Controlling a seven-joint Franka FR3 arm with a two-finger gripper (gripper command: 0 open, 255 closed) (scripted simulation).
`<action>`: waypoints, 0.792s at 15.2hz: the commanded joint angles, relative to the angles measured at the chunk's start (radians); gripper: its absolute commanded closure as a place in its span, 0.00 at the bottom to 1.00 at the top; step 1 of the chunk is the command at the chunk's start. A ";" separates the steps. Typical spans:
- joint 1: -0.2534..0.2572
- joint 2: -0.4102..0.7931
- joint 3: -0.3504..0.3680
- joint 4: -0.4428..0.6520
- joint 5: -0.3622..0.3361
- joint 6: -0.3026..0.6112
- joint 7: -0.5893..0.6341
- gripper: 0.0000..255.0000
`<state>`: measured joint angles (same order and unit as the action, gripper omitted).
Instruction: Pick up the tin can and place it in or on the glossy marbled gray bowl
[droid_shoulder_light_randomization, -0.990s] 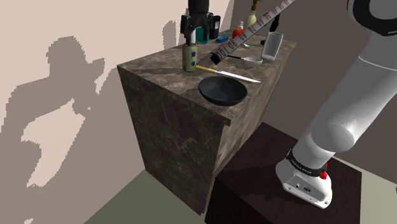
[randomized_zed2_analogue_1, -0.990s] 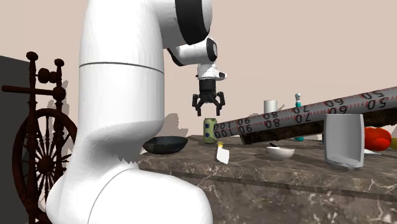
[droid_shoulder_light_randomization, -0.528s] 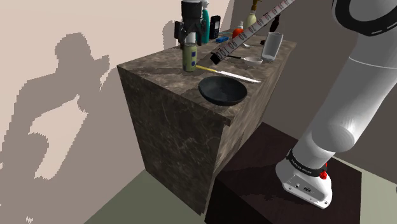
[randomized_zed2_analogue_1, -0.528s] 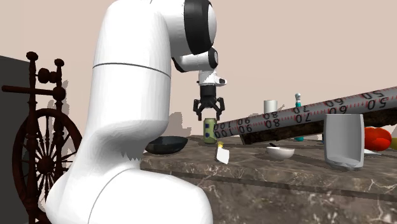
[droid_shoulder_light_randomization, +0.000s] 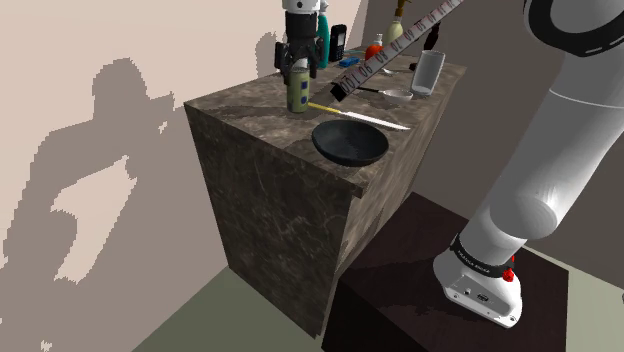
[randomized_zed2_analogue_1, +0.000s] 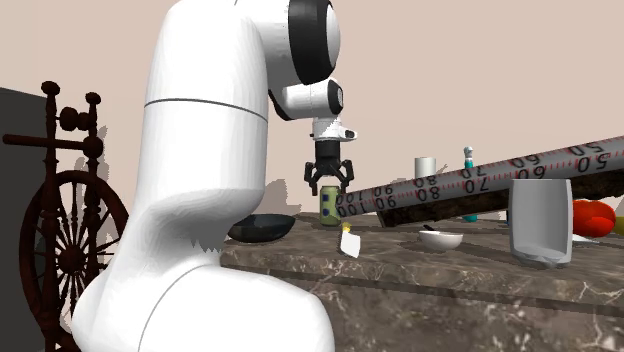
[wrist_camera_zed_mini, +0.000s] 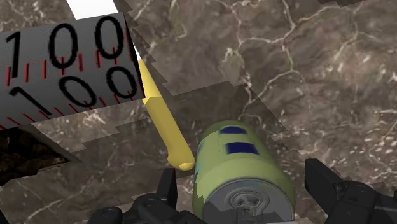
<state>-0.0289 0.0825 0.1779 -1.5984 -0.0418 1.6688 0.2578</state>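
The fingers (wrist_camera_zed_mini: 331, 188) are spread wide, one on each side of the top of the tin can (wrist_camera_zed_mini: 242, 172). A small gap shows on both sides, so they are not holding it yet. In the shoulder view the fingers (droid_shoulder_light_randomization: 298, 68) hang right over the can (droid_shoulder_light_randomization: 297, 92), at its 12 o'clock.

The can stands up straight on the dark marbled desk (droid_shoulder_light_randomization: 235, 100), near the far edge. It is yellow-green with little blue marks and a grey lid.

I think the can is hard and will not squash. Its round sides look smooth, so it may slip or spin if the squeeze is off to one side. It is probably not heavy. The best place to grab looks like the round sides, partway down from the lid and straight across the middle.

A knife with a yellow handle (wrist_camera_zed_mini: 167, 124) lies with its end just beside the can, close to one finger, which might bump it. In the shoulder view a big ruler (droid_shoulder_light_randomization: 385, 52) slants up at the can's 2 o'clock. The dark bowl (droid_shoulder_light_randomization: 345, 150) sits between 4 and 5 o'clock from the can, past the knife.
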 joint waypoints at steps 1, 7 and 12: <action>0.000 0.000 0.000 0.000 0.000 0.000 0.000 0.00; 0.000 0.000 0.000 -0.001 0.000 0.000 0.000 1.00; 0.000 0.000 0.000 0.000 0.000 0.000 0.000 1.00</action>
<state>-0.0285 0.0813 0.1784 -1.5984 -0.0414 1.6695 0.2581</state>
